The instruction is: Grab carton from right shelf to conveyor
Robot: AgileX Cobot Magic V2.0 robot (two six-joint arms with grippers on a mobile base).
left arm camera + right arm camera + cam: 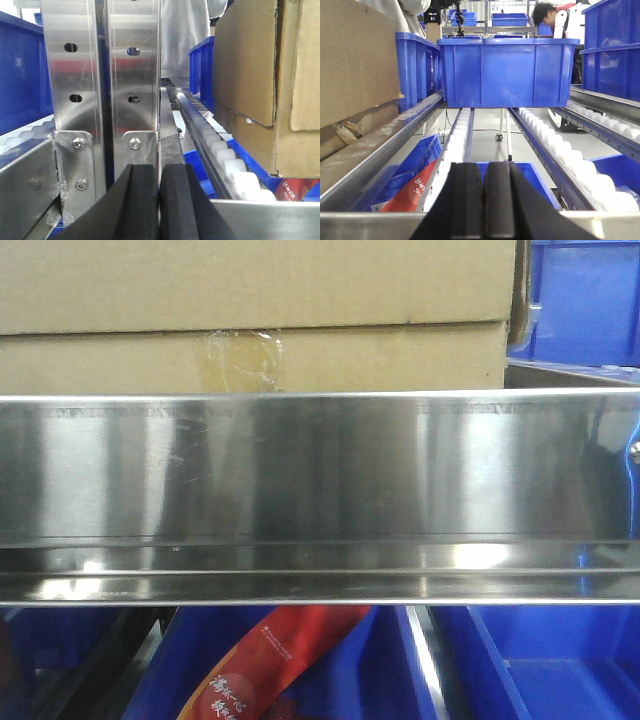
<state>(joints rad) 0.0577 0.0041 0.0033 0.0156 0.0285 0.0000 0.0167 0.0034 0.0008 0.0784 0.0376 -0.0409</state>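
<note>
The brown carton fills the upper front view, resting behind the shelf's shiny steel front rail, with clear tape at its seam. Seen from the left wrist, the carton stands beside the roller track at the right. In the right wrist view the carton is at the far left. My left gripper is shut and empty, in front of the steel uprights, left of the carton. Also shut and empty, my right gripper sits at the rail, right of the carton. The conveyor is out of view.
A blue bin sits on the roller tracks ahead of the right gripper, with more blue bins at the right. Blue bins below hold a red packet. Steel uprights stand before the left gripper. A person is far behind.
</note>
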